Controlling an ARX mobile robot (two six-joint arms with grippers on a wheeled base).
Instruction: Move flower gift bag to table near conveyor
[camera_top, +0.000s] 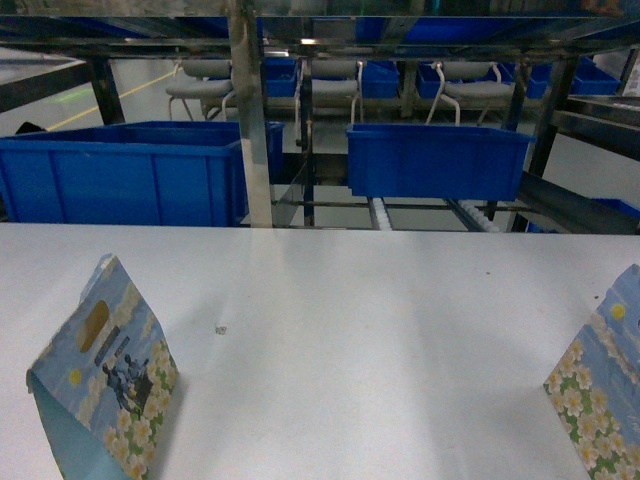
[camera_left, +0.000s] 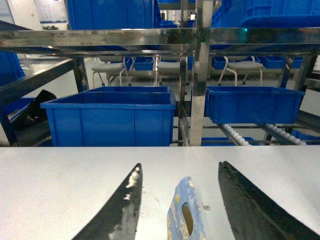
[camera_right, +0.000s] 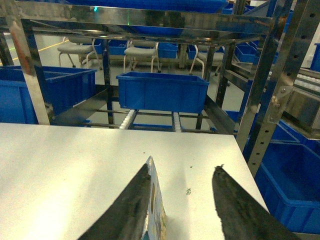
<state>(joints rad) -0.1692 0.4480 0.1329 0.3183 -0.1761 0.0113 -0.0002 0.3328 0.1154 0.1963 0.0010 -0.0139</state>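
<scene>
One flower gift bag (camera_left: 186, 212) stands ahead of the spread fingers of the left end effector (camera_left: 185, 200), untouched.

Two blue bins (camera_top: 125, 170) (camera_top: 437, 160) sit beyond the white surface's far edge, the larger at left, the smaller at right. A steel post (camera_top: 250, 110) stands between them. Grey chairs (camera_top: 335, 85) line the floor behind. More blue bins (camera_right: 295, 172) lie at lower right.

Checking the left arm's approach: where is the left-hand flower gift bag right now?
In the head view, the flower gift bag stands on the white table's near-left corner; the left gripper's open fingers are still short of it.
</scene>
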